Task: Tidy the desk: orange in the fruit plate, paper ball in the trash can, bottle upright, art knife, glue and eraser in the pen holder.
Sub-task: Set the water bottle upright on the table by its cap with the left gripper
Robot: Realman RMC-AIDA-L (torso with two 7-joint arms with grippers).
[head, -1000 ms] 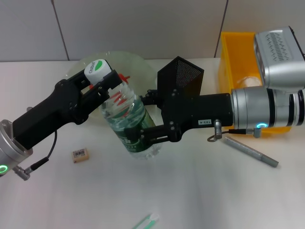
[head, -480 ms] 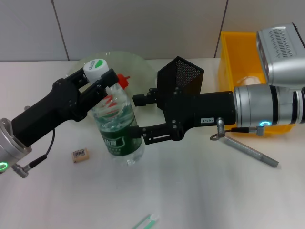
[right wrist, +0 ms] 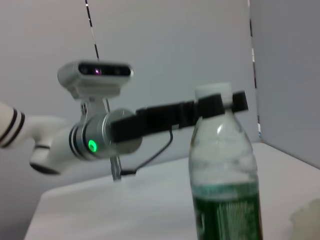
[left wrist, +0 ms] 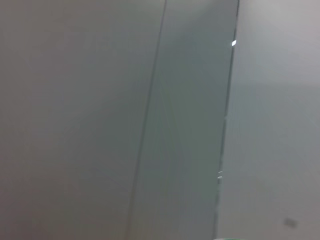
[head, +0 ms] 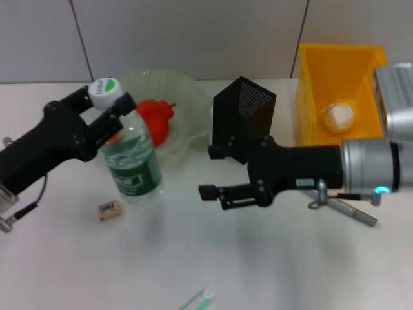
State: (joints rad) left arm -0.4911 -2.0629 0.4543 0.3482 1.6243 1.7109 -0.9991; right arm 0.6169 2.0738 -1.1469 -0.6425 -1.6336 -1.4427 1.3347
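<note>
Place: most likely a robotics lab or test room set up as an office desk.
Surface [head: 271, 258]: plain white, staged with desk clutter.
Backdrop: bare grey wall panels [head: 193, 35] with thin seams, no furnishings.
Props: black mesh pen holder [head: 248, 110], yellow trash can [head: 310, 97].
Machinery: second robot arm [right wrist: 100, 135] with camera.

Grey panelled wall [head: 193, 39] behind, thin vertical seams; even, diffuse light.
</note>
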